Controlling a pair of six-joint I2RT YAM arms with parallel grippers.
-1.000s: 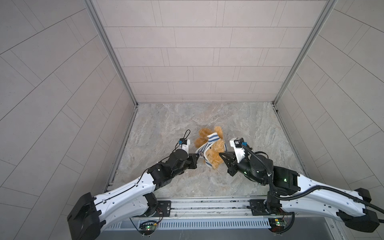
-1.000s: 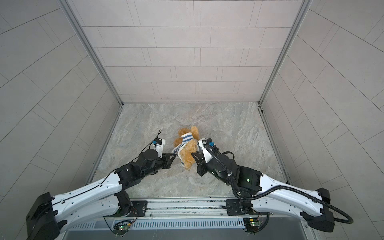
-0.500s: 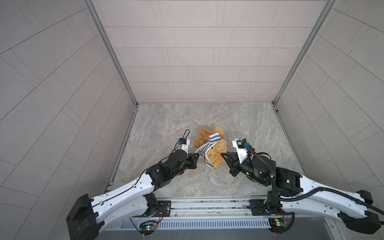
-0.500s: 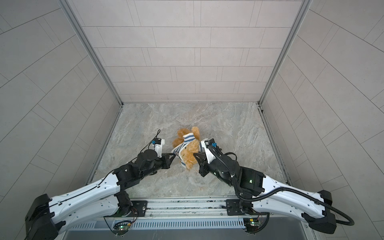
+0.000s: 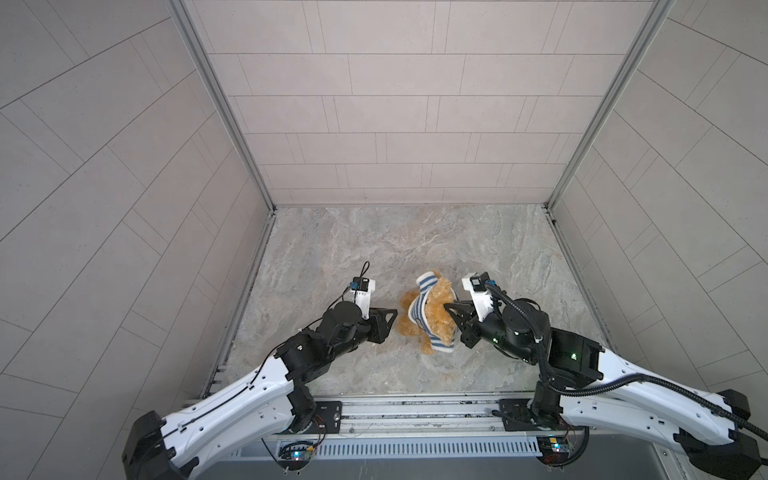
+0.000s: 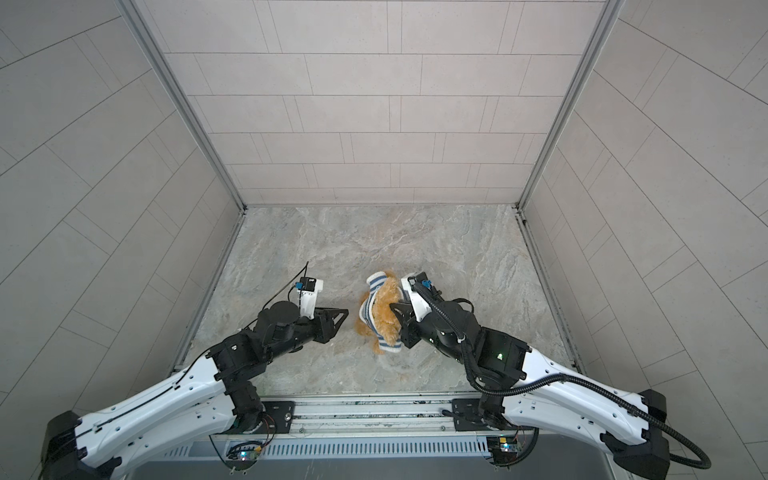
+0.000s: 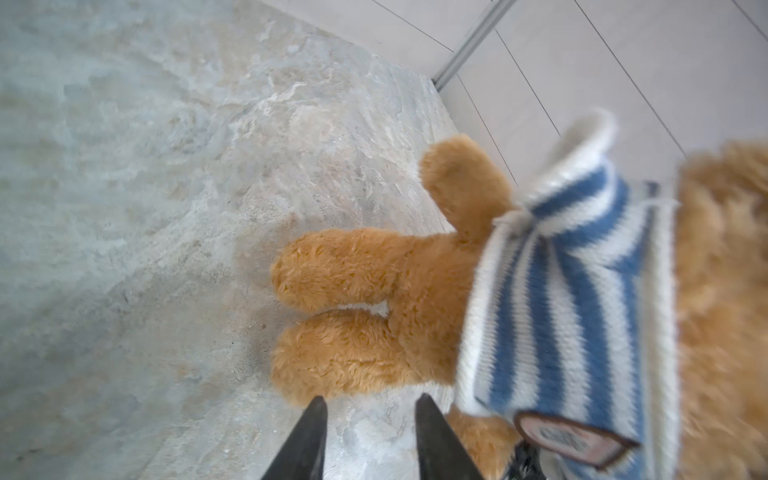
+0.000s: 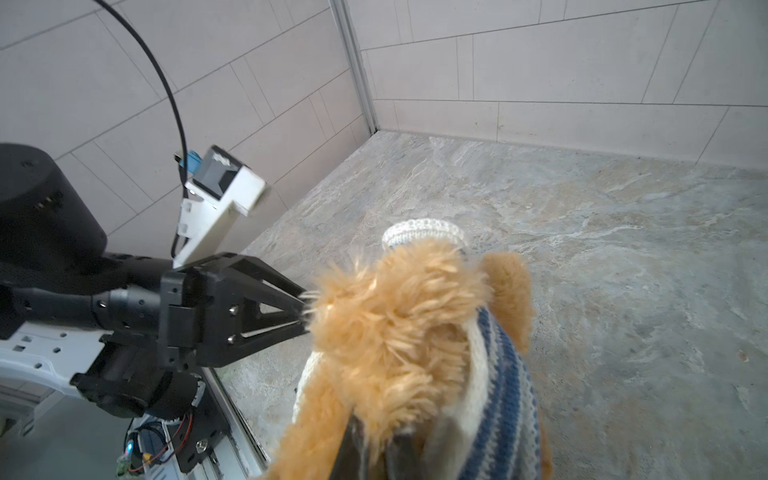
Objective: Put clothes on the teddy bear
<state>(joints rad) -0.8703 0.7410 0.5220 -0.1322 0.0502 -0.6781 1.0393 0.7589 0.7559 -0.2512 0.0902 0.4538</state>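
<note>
The teddy bear (image 5: 441, 308) is golden-brown and fluffy, near the middle of the stone floor in both top views, another point on it being (image 6: 385, 312). A blue-and-white striped shirt (image 5: 419, 308) is partly on its body, with one sleeve sticking up. My right gripper (image 5: 449, 311) is shut on the bear's fur from the right, beside the shirt's white edge (image 8: 478, 353). My left gripper (image 7: 370, 405) is open with bare floor between its tips, just short of the bear's legs (image 7: 345, 270). The shirt's badge (image 7: 573, 436) shows in the left wrist view.
Tiled walls close in the floor (image 5: 374, 249) on three sides, with metal corner posts (image 5: 266, 199). A metal rail (image 5: 415, 409) carrying both arm bases runs along the front edge.
My left gripper has opened, let go of the shirt's hem and drawn back a little to the left. The right gripper stays shut on the bear and has shifted slightly away from the front.
</note>
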